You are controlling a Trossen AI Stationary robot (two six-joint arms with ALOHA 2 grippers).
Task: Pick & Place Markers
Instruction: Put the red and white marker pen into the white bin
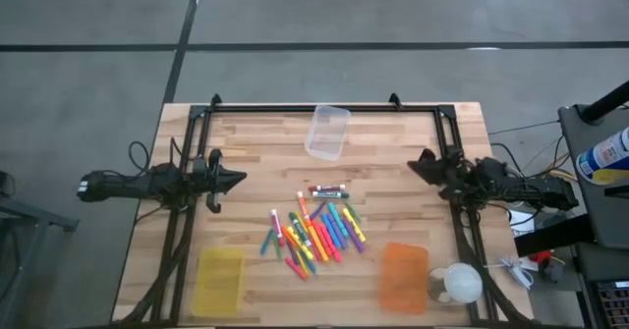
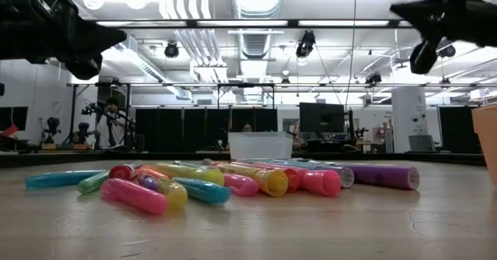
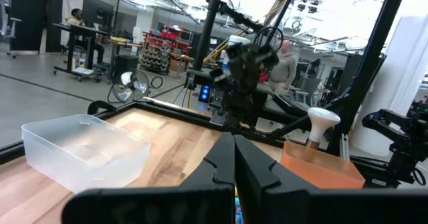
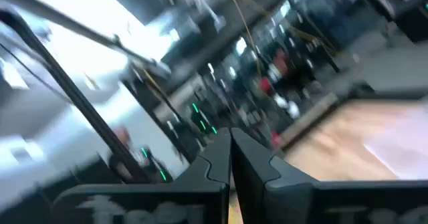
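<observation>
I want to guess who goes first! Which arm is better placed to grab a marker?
Probably the left, but only just. Its claw looks slightly nearer the markers than the right claw. Both claws are shut and empty, off to the sides.

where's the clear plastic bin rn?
High view: the clear rectangular plastic bin sits empty at the table's far-middle edge, beyond the pile of coloured markers, between both arms.

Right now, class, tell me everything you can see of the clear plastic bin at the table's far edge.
The clear plastic bin is a shallow, rectangular, see-through tub with rounded corners and a thin rim. It appears empty and stands upright on the wooden table, slightly askew, at the far edge midway between the arms. Nothing touches it; the heap of coloured markers lies apart, nearer the camera. The left wrist view shows its frosted walls.
</observation>
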